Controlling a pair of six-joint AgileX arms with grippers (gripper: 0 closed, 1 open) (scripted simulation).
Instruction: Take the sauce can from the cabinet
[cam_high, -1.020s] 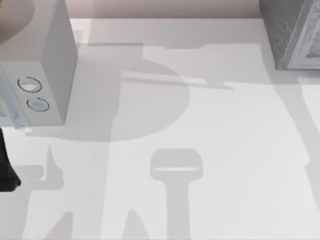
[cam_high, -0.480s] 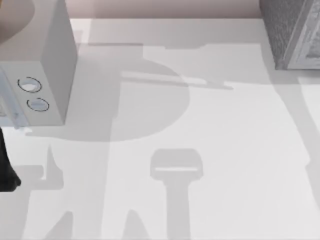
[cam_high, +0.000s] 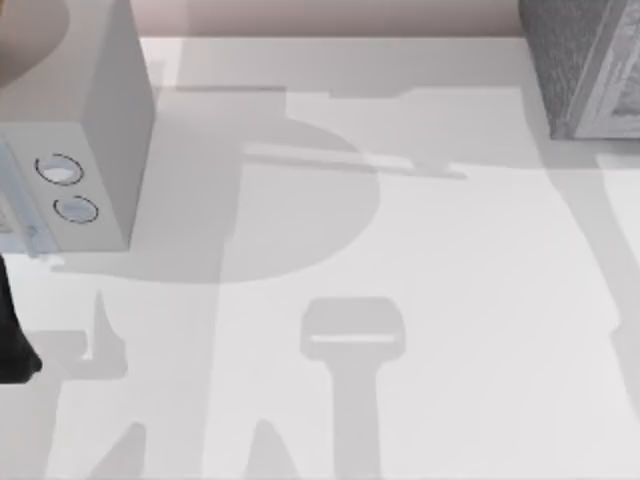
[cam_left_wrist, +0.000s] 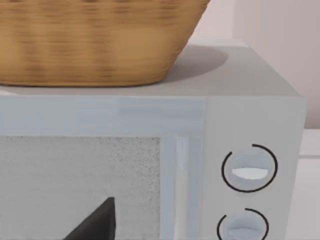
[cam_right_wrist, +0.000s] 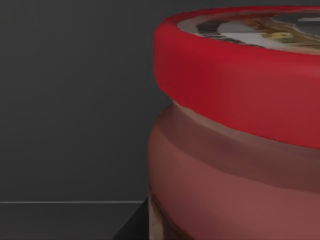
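No shift since before; sauce can (cam_right_wrist: 235, 125) close against right camera, end effector state unclear.

A white surface (cam_high: 470, 300) fills the top view, crossed by soft grey shadows. A pale pinkish wall (cam_high: 330, 15) runs along its far edge. At the left stands a smooth pale-grey box (cam_high: 105, 110) with two round dials (cam_high: 60, 170) on its front; the left wrist view shows a woven wicker basket (cam_left_wrist: 95, 40) resting on top of it, casting a rounded shadow, with the same pinkish wall behind.
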